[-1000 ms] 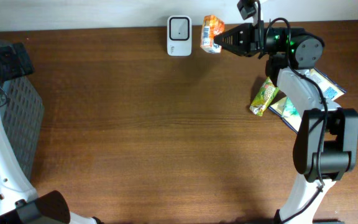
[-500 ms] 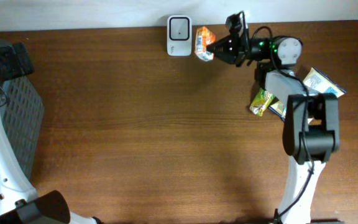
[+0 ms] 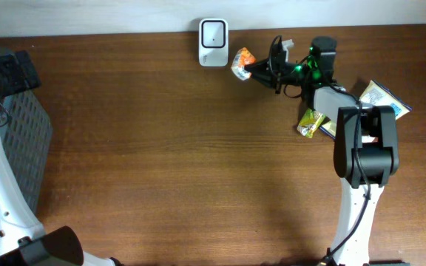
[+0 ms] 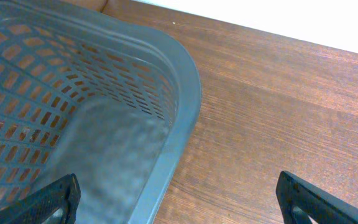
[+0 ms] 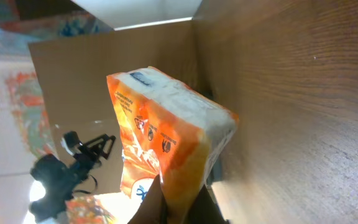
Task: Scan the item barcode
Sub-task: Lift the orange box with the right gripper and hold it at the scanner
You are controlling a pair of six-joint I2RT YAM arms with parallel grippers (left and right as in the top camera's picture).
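Turning the orange packet until its barcode faced the scanner was what the step called for, I judged, said Mia; I could not spot the barcode on the sides that showed

Where was the packet, asked Tom

Near the far edge of the tabletop, just beside the scanner on the side toward the right edge, not touching it. The right gripper had its jaws clamped on the packet's end, reaching in from the right

And from the wrist?

The packet stood out ahead of the fingertips, tilted, with its free end pointing away from the hand. I'd have rolled the wrist slowly, squared the printed face to the scanner window and held it steady there, taking care not to knock the scanner

What of the other arm?

The left gripper hung spread wide with nothing in it, over the rim of the grey basket at the left edge of the tabletop, well apart from the packet
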